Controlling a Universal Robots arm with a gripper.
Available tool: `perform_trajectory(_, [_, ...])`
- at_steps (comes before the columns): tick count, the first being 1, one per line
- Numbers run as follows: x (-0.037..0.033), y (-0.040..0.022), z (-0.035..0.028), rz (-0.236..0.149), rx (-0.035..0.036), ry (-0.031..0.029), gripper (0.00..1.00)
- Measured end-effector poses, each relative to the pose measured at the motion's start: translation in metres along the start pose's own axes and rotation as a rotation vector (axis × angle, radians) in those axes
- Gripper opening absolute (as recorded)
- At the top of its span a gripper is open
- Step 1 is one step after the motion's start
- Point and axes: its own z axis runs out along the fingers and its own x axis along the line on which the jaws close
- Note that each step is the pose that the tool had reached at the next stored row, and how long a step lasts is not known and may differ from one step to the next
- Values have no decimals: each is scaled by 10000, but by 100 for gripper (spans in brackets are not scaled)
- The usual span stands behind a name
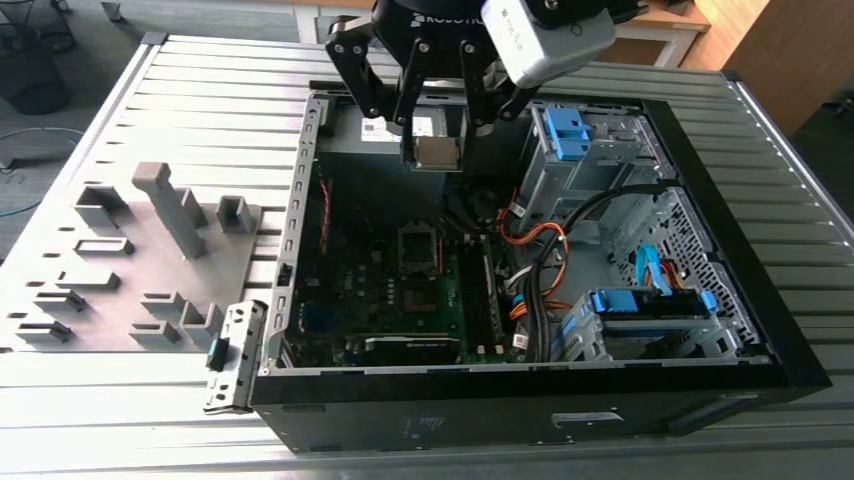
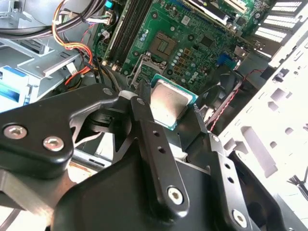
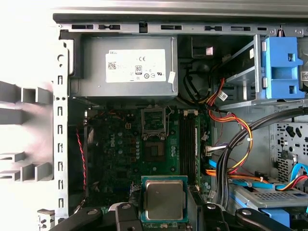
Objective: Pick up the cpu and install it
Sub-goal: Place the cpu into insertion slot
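Two black fingers (image 2: 147, 139) of my gripper (image 1: 438, 138) pinched the single cpu (image 1: 437, 153) by opposite edges, jaws narrowed onto it. In both wrist views its one silver-grey lid (image 3: 163, 199) faced the camera with a green rim around it. I held the chip in the air over the open computer case (image 1: 747, 330), above the end where the one grey power supply (image 3: 126, 65) sat, well clear of the motherboard (image 3: 120, 144) below. On that board I saw one square socket (image 3: 155, 150), bare, with one metal frame (image 3: 154, 120) just beside it. Two blue drive brackets (image 1: 567, 135) (image 1: 647, 303) stood along the case's side on the exterior view's right, with one bundle of orange and yellow wires (image 1: 541, 245) between them. One grey fixture plate (image 1: 134, 300) with several upright blocks lay on the slatted metal table (image 1: 200, 90), beside the case on the exterior view's left.
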Motion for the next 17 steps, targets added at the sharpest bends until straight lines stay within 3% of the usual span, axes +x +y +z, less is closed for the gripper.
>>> perform_trajectory(8, [0,0,3,0,4,0,47])
perform_trajectory(17, [2,-1,48,-1,5,0,47])
